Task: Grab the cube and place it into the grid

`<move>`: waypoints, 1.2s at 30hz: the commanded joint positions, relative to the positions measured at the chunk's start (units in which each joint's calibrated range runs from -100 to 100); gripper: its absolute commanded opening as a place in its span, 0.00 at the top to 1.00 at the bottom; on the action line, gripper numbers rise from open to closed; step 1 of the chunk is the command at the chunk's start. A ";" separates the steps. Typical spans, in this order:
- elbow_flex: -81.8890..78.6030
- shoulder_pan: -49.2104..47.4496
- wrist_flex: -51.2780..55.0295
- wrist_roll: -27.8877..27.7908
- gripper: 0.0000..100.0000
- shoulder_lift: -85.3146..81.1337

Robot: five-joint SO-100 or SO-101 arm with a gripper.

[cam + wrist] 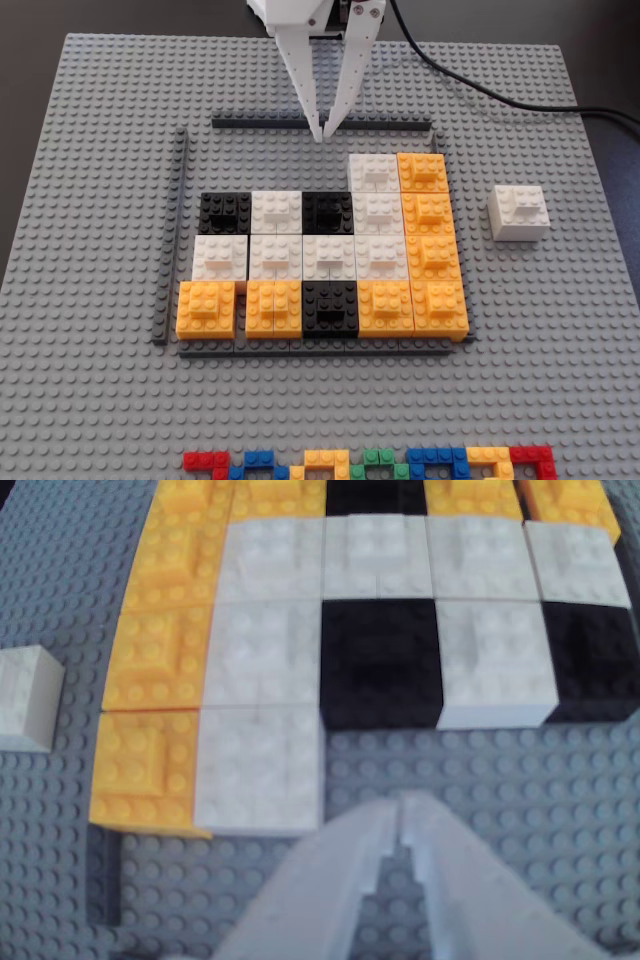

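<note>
The cube (pixel 518 213), a white square block with a small raised brick on top, sits alone on the grey baseplate right of the grid; in the wrist view the cube (pixel 27 698) shows at the left edge. The grid (pixel 330 255) is a patchwork of white, black and orange blocks framed by dark strips, with bare places in its top row. My white gripper (pixel 324 135) hangs over the grid's top strip, fingertips together, holding nothing. In the wrist view the gripper (pixel 400 808) points at bare studs in the grid's top row.
The grey studded baseplate (pixel 90 150) covers the table. A row of small multicoloured bricks (pixel 370 464) lies along the front edge. A black cable (pixel 520 95) runs off at the upper right. Dark grey strips (pixel 172 235) frame the grid.
</note>
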State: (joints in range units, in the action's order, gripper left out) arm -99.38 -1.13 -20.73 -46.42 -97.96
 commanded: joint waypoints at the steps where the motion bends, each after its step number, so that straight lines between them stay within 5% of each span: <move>1: -0.53 4.92 -4.18 -2.78 1.00 -2.04; 26: 0.02 3.23 -5.60 -1.81 1.00 -1.95; 36: 11.71 0.72 -1.45 0.05 1.00 0.80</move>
State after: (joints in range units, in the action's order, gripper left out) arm -94.35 0.33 -23.42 -46.76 -97.96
